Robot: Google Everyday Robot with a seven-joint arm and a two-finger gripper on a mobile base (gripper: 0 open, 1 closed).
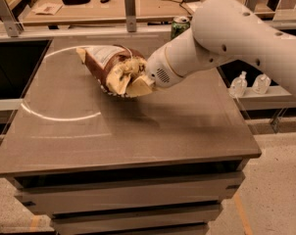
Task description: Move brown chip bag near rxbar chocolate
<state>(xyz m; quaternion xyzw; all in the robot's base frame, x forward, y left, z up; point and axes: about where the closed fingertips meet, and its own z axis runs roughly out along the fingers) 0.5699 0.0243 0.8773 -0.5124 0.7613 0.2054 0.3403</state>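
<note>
The gripper [137, 83] is clamped on the cream-yellow end of the brown chip bag [109, 65]; the bag stretches away from it toward the table's far edge and seems to hang just clear of the top, its shadow lying below the gripper. The rxbar chocolate does not show; it may be hidden beyond the bag. That is the main risk, as I judge it: set down blind, the bag could land on the bar or shove it away; the pinch holds crinkled foil at one end only, so the bag might swing or slip; the green can [179, 25] stands close behind the arm [226, 38], and a wide sweep could knock it over.

The table [153, 131] is a dull grey-brown slab with a pale arc of light on it, out past the gripper; beyond it stands a cluttered wooden bench [153, 6]; two clear bottles [238, 84] sit on a lower shelf under the arm; the floor is speckled.
</note>
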